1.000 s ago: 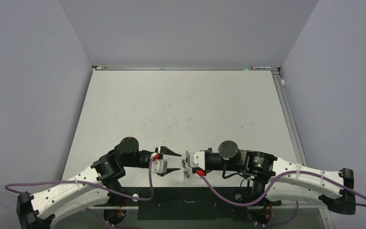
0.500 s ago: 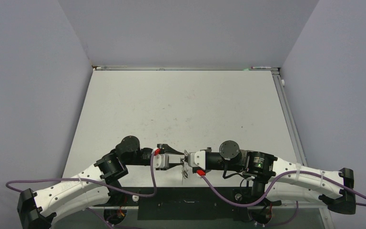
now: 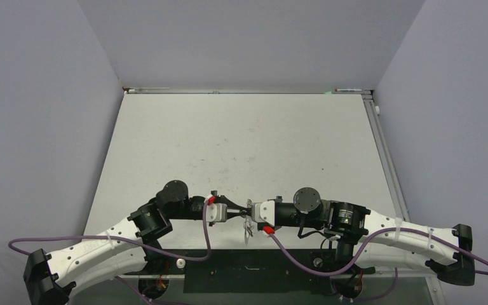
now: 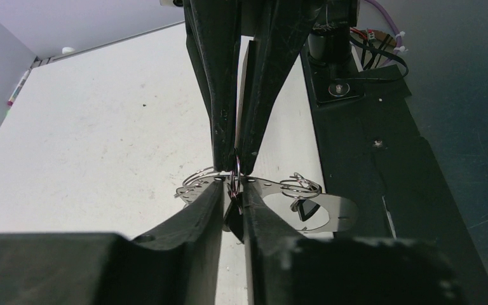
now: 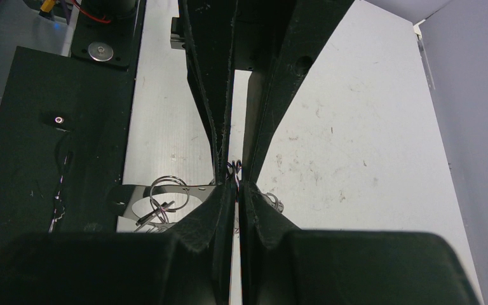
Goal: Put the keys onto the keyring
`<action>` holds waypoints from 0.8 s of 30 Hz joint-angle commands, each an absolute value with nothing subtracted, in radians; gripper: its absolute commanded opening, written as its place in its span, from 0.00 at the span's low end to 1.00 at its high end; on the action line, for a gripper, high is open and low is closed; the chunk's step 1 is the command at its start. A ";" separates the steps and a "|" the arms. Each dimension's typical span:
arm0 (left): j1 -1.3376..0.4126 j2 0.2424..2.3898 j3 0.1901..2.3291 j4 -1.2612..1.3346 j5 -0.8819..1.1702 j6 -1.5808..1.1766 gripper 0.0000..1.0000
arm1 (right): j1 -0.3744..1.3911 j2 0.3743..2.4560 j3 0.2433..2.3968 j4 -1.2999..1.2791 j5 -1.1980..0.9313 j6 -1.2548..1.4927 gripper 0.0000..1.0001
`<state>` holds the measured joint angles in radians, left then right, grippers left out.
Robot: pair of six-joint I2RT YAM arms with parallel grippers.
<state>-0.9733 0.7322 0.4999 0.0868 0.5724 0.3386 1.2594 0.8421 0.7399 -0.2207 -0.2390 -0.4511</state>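
The keyring point(image 4: 338, 211) is held off the table point(image 4: 101, 127), between the two fingertip pairs, which meet nose to nose. The right gripper point(image 5: 234, 189) is closed on the keyring rim. From that grip the hoop runs crosswise to both pincers, its long axis pointing toward the black base plate point(image 4: 381, 127). Wire loops point(image 4: 300, 185) stand along its rim.

The left gripper point(image 4: 233, 194) is directly opposite and just as near. Its jaws are almost together around a thin silver wire loop on the keyring's rim. Whether this object is gripped cannot be told. The coming move depends on aligning the left fingertips with a loop beside the right grip.
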 commanded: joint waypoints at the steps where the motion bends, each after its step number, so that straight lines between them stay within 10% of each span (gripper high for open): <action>1: -0.973 0.738 0.516 0.145 0.553 0.319 0.03 | 1.275 0.819 0.749 -0.130 -0.242 -0.437 0.05; 24: -0.982 0.792 0.608 -0.032 0.393 0.311 0.00 | 1.280 0.872 0.848 -0.272 -0.128 -0.435 0.35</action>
<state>-0.9764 0.7914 0.5415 -0.0265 0.4068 0.3031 1.2713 0.8467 0.7963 -0.2794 -0.1570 -0.4335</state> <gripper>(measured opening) 0.010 0.347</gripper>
